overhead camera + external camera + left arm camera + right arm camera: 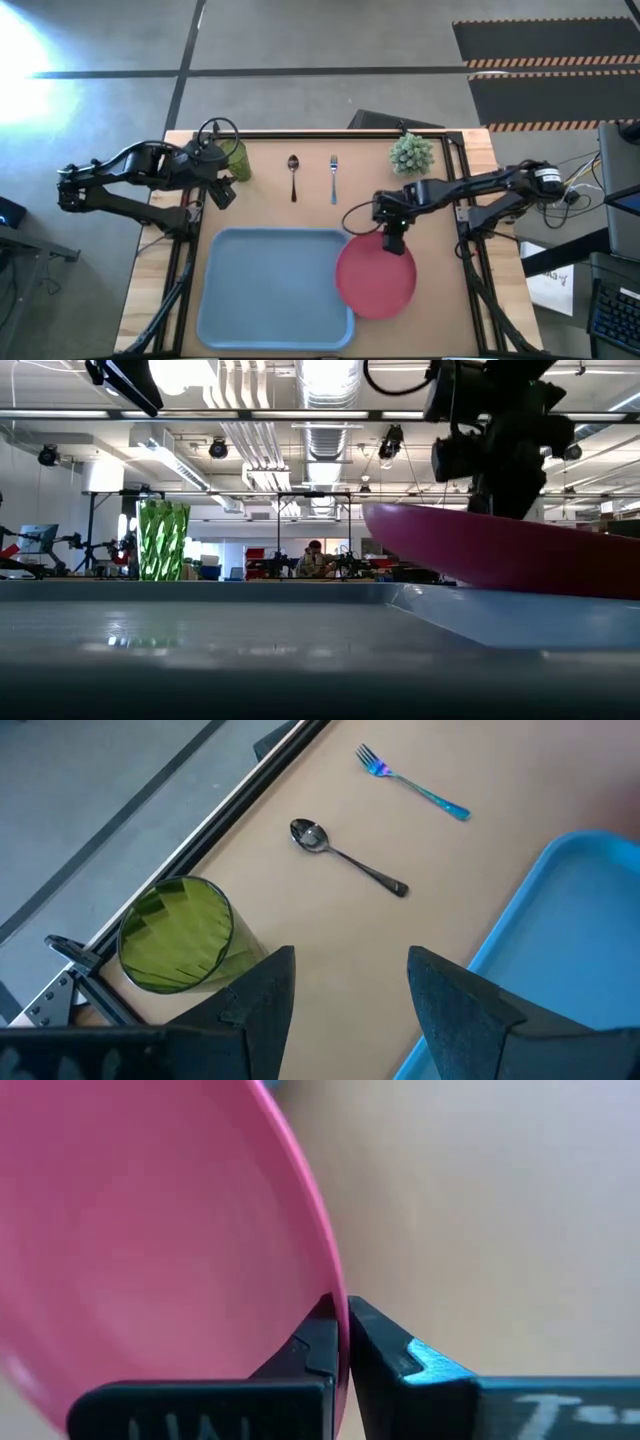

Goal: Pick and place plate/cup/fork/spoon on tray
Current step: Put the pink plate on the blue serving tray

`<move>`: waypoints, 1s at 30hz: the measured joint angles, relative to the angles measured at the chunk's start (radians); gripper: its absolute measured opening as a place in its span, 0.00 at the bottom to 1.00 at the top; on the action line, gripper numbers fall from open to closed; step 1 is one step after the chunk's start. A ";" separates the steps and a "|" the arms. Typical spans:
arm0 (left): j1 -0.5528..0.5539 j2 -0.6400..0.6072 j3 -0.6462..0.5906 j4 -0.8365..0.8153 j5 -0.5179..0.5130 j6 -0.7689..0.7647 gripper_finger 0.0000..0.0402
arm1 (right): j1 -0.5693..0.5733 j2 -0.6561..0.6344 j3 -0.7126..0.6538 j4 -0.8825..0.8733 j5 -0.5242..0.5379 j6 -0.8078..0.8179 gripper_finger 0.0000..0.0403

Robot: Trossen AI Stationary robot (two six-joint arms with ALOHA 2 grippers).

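The pink-red plate (376,277) lies partly over the right rim of the light-blue tray (270,285); my right gripper (394,243) is shut on its far rim. The green cup (237,159) stands upright on its base at the far left of the table. My left gripper (222,190) is open and empty just near and left of the cup, which shows in the left wrist view (175,935). The spoon (293,175) and the fork (333,177) lie flat side by side at the far middle. My right gripper pinches the plate's rim (335,1295) between its two fingers, one finger on the plate's inside and one on its outside. The fingers come from the far side, pointing down. In the low view the plate (500,550) is tilted, its left edge raised above the tray.
A spiky pale-green potted plant (411,152) stands at the far right. The tray's inside is bare. A black frame runs along the table's far and side edges. People and equipment show in the room behind.
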State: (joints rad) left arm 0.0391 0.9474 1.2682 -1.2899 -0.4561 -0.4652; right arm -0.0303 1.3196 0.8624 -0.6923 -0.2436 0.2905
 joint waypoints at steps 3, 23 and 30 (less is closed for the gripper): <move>0.000 0.000 0.000 0.000 0.000 0.000 0.44 | 0.002 -0.039 0.041 -0.041 0.011 0.030 0.02; 0.000 -0.005 -0.006 -0.006 0.000 0.010 0.44 | 0.111 0.348 0.517 0.055 0.007 -0.029 0.02; 0.000 -0.021 -0.009 -0.010 0.000 0.010 0.44 | 0.186 0.565 0.664 0.057 -0.028 -0.062 0.02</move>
State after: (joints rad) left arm 0.0395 0.9267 1.2589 -1.2995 -0.4564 -0.4551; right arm 0.1555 1.8851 1.5262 -0.6349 -0.2716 0.2290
